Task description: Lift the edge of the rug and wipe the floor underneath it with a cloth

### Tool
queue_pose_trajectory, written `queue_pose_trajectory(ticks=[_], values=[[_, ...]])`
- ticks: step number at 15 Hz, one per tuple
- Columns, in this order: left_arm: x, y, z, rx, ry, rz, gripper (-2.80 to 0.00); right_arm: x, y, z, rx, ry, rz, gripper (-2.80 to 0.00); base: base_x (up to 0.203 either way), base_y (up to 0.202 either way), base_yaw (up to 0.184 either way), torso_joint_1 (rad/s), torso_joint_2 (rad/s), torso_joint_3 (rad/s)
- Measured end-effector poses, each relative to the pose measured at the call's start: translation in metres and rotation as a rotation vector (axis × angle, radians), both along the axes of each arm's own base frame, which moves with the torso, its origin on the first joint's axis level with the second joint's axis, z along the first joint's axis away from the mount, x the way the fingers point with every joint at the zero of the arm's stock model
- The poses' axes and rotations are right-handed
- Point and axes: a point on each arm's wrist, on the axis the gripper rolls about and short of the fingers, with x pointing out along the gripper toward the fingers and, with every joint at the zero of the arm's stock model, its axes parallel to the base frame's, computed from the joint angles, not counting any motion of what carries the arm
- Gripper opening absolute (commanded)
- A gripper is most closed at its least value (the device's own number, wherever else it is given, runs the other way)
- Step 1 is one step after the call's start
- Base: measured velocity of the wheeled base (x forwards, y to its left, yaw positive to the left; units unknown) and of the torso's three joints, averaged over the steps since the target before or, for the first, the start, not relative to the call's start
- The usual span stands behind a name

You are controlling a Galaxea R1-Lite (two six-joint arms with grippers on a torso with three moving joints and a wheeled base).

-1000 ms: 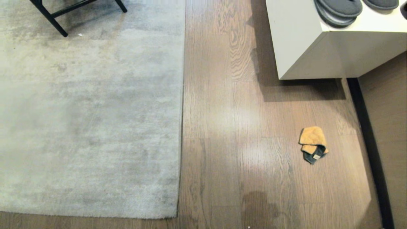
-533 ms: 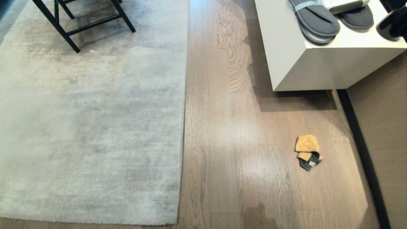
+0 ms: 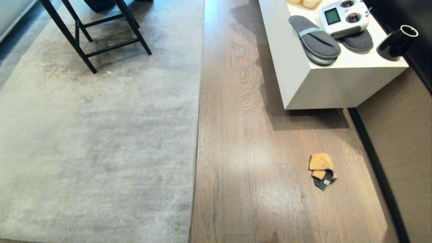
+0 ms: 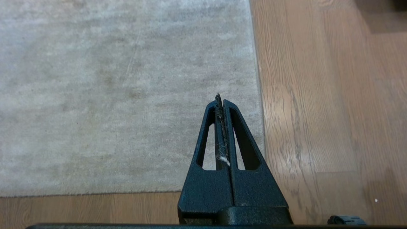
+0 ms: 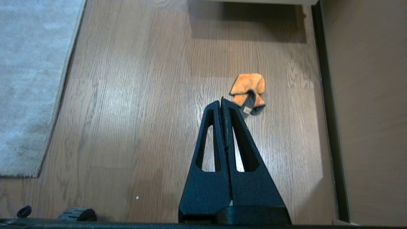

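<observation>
Head view: rug edge (image 3: 199, 111) lies flat on floor (image 3: 243, 152), running straight away from the robot. Cloth (image 3: 321, 170) sits crumpled on bare planks, well apart from the rug, near a white cabinet (image 3: 324, 86) bearing slippers (image 3: 315, 40). Left gripper (image 4: 220, 101) pressed together above the rug corner; right gripper (image 5: 221, 102) likewise together, above the floor, empty.

The head camera is looking steeply down from high up, taking in the rug edge (image 3: 196, 141) and the cloth (image 3: 322, 169). The left wrist camera is looking down past its pressed-together fingers at that rug edge (image 4: 258, 95); the right wrist camera is sharing the cloth (image 5: 248, 92).
</observation>
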Motion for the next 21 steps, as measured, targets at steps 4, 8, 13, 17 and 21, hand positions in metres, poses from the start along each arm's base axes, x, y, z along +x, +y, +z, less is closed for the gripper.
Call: queue_pose_trajectory(ticks=[4, 8, 13, 17, 21], values=[[0.0000, 0.0000, 0.0000, 0.000, -0.001, 0.000, -2.80, 0.0000, 0.0000, 0.0000, 0.000, 0.000, 0.000, -2.80, 0.000, 0.000, 0.000, 0.002, 0.00, 0.201], [0.0000, 0.0000, 0.0000, 0.000, -0.001, 0.000, -2.80, 0.0000, 0.0000, 0.0000, 0.000, 0.000, 0.000, -2.80, 0.000, 0.000, 0.000, 0.000, 0.00, 0.202], [0.0000, 0.0000, 0.0000, 0.000, -0.001, 0.001, -2.80, 0.0000, 0.0000, 0.0000, 0.000, 0.000, 0.001, -2.80, 0.000, 0.000, 0.000, 0.005, 0.00, 0.203], [0.0000, 0.0000, 0.0000, -0.001, -0.001, 0.001, -2.80, 0.0000, 0.0000, 0.0000, 0.000, 0.000, 0.000, -2.80, 0.000, 0.000, 0.000, 0.004, 0.00, 0.204], [0.0000, 0.0000, 0.0001, -0.001, -0.001, 0.001, -2.80, 0.0000, 0.0000, 0.0000, 0.000, 0.000, 0.000, -2.80, 0.000, 0.000, 0.000, 0.002, 0.01, 0.206]])
